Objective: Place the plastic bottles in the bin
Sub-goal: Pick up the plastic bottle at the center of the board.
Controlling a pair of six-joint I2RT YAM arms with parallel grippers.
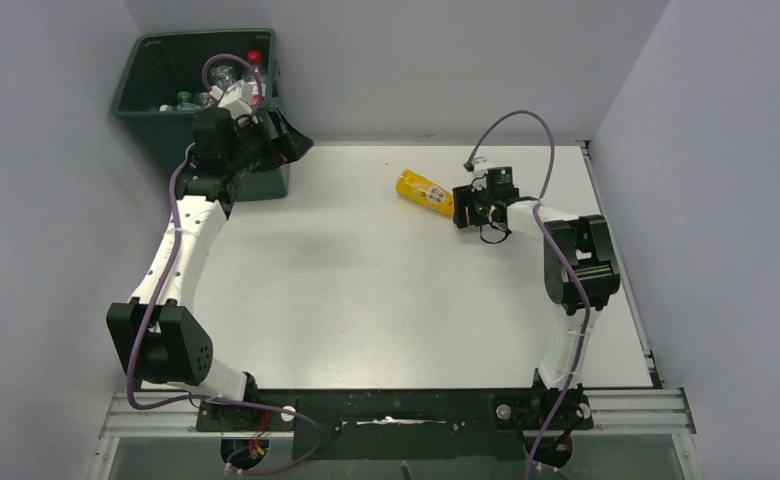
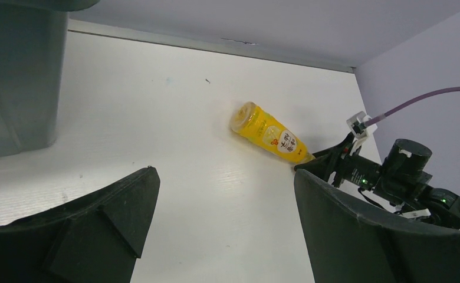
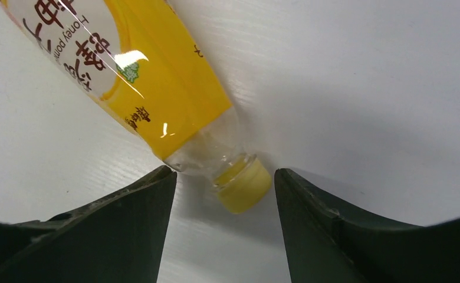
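Yellow plastic bottle (image 1: pixel 424 190) lies toward the back of white desk (image 1: pixel 366 300), its cap (image 3: pixel 242 188) btwn fingers of right hand (image 3: pixel 224 177), part spread, not pinching. Left hand (image 2: pixel 224 172) spread wide by dark green bin (image 1: pixel 146 100).

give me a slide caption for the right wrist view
Right pincer straddling the cap end of the yellow bottle lying on the white table, jaws apart

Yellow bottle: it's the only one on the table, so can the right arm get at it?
Probably yes: the right arm's fingers flank the cap end of the yellow bottle, nothing between.
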